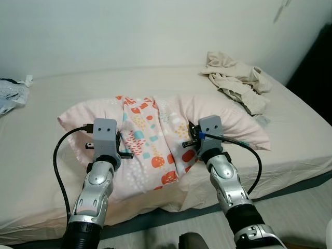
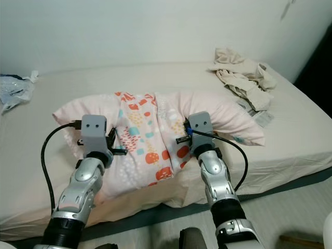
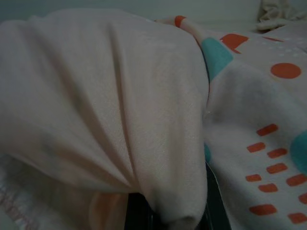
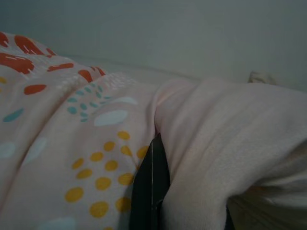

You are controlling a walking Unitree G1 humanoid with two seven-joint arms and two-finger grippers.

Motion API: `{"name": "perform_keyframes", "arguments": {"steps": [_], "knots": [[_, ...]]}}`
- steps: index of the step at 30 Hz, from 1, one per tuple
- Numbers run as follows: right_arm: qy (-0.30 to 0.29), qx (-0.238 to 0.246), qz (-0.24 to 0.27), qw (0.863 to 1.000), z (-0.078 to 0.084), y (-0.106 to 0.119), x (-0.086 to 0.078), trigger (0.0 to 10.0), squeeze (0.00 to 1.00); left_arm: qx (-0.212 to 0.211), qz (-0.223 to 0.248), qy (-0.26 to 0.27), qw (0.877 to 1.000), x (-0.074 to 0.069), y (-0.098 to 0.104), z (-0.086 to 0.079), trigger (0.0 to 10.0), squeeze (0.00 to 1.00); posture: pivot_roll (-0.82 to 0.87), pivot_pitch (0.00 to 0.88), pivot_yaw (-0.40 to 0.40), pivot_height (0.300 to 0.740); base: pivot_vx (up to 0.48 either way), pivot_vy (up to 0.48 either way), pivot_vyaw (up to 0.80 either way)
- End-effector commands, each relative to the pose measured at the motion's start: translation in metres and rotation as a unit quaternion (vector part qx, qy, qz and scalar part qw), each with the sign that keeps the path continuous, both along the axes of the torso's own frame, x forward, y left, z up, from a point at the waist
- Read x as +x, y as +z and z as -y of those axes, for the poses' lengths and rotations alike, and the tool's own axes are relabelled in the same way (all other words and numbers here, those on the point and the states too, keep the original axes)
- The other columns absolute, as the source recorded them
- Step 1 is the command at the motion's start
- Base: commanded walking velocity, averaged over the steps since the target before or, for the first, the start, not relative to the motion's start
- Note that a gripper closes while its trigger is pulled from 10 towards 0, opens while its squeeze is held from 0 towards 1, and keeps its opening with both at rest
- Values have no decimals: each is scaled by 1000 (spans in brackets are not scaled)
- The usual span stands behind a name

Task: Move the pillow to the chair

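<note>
now both arms reach over the bed [image 1: 41, 187], left pincer [image 1: 111, 136] and right pincer [image 1: 203, 134] each clenched on the long pale pink pillow with patterned middle band [image 1: 150, 140], crumpled beige cloth [image 1: 236, 78] close behind the pillow's right end

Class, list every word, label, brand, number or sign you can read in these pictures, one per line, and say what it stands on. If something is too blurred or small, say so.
No readable text anywhere.
Pillow: printed shapes and dots, no letters.
Small tag-like thing on the bed, beside the crumpled cloth: too small to read.
Bag at the bed's far left: any print is too blurred.
Left gripper and right gripper housings: no legible markings.
</note>
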State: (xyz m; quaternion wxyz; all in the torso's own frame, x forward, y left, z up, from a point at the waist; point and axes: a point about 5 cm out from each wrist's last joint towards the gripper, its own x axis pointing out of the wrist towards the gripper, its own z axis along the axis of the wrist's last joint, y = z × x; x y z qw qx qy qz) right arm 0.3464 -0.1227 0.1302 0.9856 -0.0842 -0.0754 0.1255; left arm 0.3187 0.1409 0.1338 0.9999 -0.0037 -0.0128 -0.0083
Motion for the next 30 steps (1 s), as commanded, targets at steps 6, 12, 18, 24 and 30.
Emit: {"name": "perform_keyframes", "arguments": {"steps": [6, 12, 18, 24, 30], "knots": [[46, 8, 22, 999, -14, 15, -1, 10000, 0, 2, 29, -13, 999, -2, 6, 7, 10000, 0, -46, 35, -83, 640, 0, 0, 0], [62, 21, 25, 998, -18, 18, -3, 10000, 0, 1, 34, -21, 999, -2, 7, 11, 10000, 0, -50, 44, -78, 660, 0, 0, 0], [59, 17, 29, 998, -17, 20, -3, 10000, 0, 1, 34, -27, 999, -1, 7, 13, 10000, 0, -54, 45, -73, 685, 0, 0, 0], [59, 16, 29, 998, -15, 22, -5, 10000, 0, -2, 36, -32, 999, 0, 8, 16, 10000, 0, -59, 48, -69, 715, 0, 0, 0], [60, 16, 31, 998, -16, 23, -4, 10000, 0, -1, 36, -33, 999, 0, 8, 16, 10000, 0, -59, 49, -70, 740, 0, 0, 0]]}}
